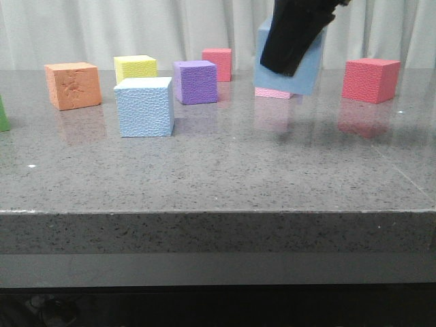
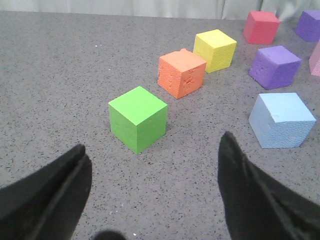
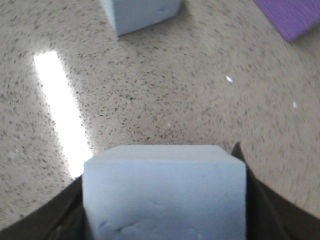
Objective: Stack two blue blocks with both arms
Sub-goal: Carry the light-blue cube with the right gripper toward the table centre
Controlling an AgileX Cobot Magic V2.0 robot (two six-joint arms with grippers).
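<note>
One blue block (image 1: 144, 107) rests on the table left of centre; it also shows in the left wrist view (image 2: 281, 120) and at the edge of the right wrist view (image 3: 140, 14). My right gripper (image 1: 293, 37) is shut on the second blue block (image 1: 304, 71), which has small dents, and holds it tilted in the air to the right of the first; it shows in the lower middle of the right wrist view (image 3: 165, 192). My left gripper (image 2: 152, 187) is open and empty above the table, near a green cube (image 2: 137, 118). It does not show in the front view.
Around the resting blue block stand an orange cube (image 1: 73, 85), a yellow cube (image 1: 135, 68), a purple cube (image 1: 195, 82), a red cube (image 1: 216, 63) at the back, another red cube (image 1: 370, 79) at the right and a pink piece (image 1: 274, 92) under the held block.
</note>
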